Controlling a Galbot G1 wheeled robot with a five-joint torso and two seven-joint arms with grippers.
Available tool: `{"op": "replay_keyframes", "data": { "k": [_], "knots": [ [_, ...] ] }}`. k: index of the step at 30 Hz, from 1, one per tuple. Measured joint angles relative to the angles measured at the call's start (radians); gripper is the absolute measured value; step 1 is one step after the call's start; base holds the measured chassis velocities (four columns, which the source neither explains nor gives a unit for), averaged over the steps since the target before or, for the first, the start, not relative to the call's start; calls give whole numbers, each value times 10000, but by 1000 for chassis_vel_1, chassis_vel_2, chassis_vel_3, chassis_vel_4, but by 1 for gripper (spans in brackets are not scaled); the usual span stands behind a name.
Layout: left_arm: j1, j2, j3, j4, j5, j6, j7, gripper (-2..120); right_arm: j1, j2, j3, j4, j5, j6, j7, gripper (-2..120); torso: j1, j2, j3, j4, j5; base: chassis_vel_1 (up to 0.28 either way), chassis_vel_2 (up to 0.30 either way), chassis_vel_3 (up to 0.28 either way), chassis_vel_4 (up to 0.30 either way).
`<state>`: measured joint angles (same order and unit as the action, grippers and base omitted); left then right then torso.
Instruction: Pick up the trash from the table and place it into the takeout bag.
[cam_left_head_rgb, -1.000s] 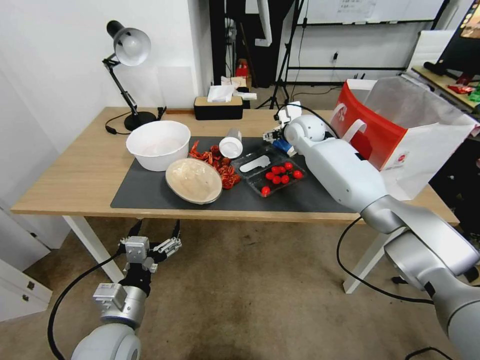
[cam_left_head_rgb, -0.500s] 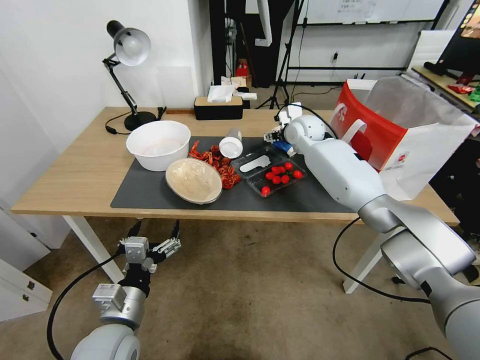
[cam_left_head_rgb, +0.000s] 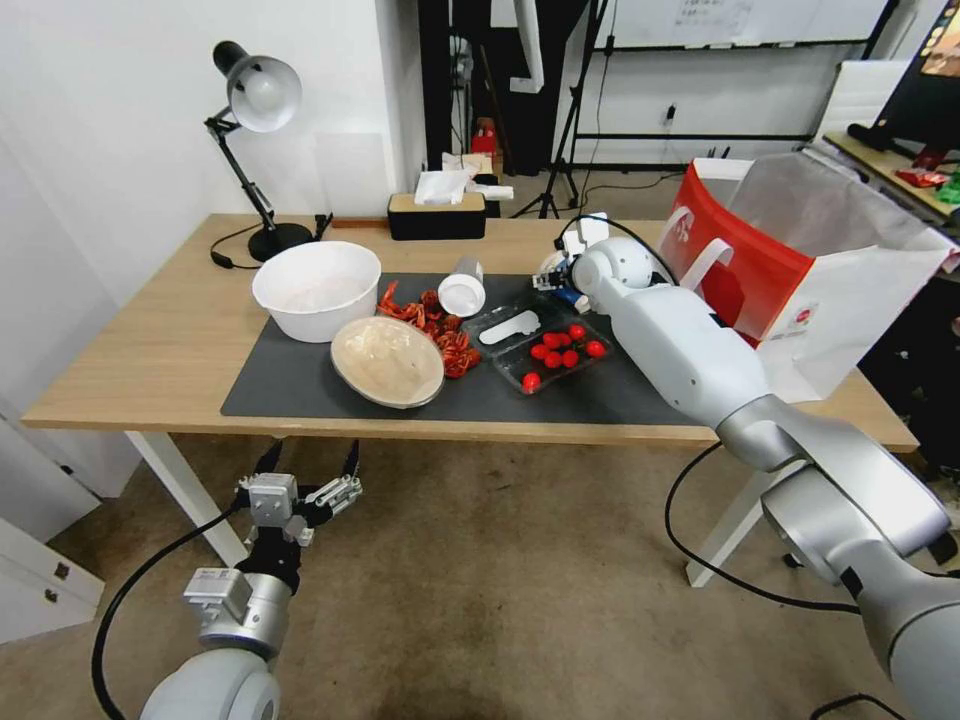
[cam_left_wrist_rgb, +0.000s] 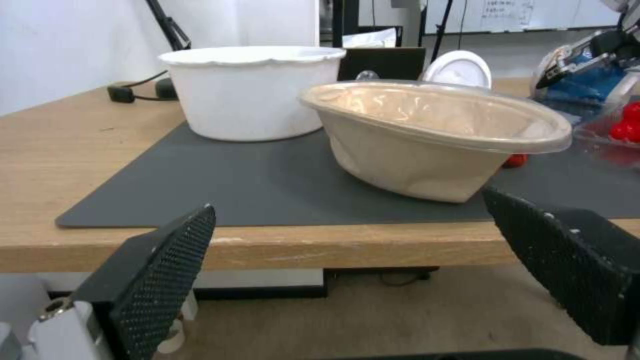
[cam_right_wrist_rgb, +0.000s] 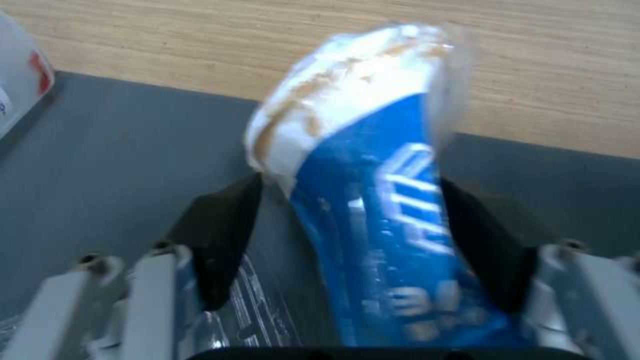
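Observation:
My right gripper (cam_left_head_rgb: 558, 275) is over the mat's far right part, beside the takeout bag (cam_left_head_rgb: 760, 270), and is closing on a squashed blue-and-white paper cup (cam_right_wrist_rgb: 373, 200). A blue bit of the cup (cam_left_head_rgb: 572, 297) peeks out under the wrist. On the dark mat (cam_left_head_rgb: 300, 390) stand a shallow beige bowl (cam_left_head_rgb: 387, 360), a white cup (cam_left_head_rgb: 463, 288) lying on its side, and red food scraps (cam_left_head_rgb: 440, 325). My left gripper (cam_left_head_rgb: 305, 480) hangs open below the table's front edge, facing the beige bowl (cam_left_wrist_rgb: 433, 135).
A big white bowl (cam_left_head_rgb: 316, 288) stands at the mat's left. A clear tray of red tomatoes (cam_left_head_rgb: 545, 350) lies just left of my right forearm. A desk lamp (cam_left_head_rgb: 255, 120) and a tissue box (cam_left_head_rgb: 437, 212) stand along the table's (cam_left_head_rgb: 150, 350) far edge.
My right gripper has come down a little and begun to close on the blue-and-white cup. The left arm has not moved.

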<state>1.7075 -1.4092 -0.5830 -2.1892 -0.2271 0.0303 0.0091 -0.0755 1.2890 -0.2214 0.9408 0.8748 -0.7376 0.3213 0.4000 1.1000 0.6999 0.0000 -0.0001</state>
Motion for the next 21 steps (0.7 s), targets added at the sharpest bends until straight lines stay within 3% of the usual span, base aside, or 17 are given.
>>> {"op": "replay_keyframes", "data": {
  "k": [4, 7, 10, 21],
  "knots": [
    [1, -1, 3, -5, 0, -3, -3, 100, -6, -5, 4, 10, 29, 0, 19, 58, 0, -1, 1, 0, 3, 0, 0, 0, 0],
    [5, -3, 1, -25, 0, -13, -9, 100, -5, -66, 30, 118, 108, 0, 99, 39, 0, -1, 0, 1, 1, 0, 0, 0, 0],
    [9, -9, -1, -31, 0, -17, -17, 100, -3, -151, 57, 341, 152, 0, 181, 30, 0, -1, 1, 1, 1, 0, 0, 0, 0],
    [23, -43, 22, -56, 58, -24, -25, 100, -13, -630, 301, 1676, 25, 112, 404, 10, 0, 0, 0, 1, 1, 0, 0, 0, 0]
  ]
}}
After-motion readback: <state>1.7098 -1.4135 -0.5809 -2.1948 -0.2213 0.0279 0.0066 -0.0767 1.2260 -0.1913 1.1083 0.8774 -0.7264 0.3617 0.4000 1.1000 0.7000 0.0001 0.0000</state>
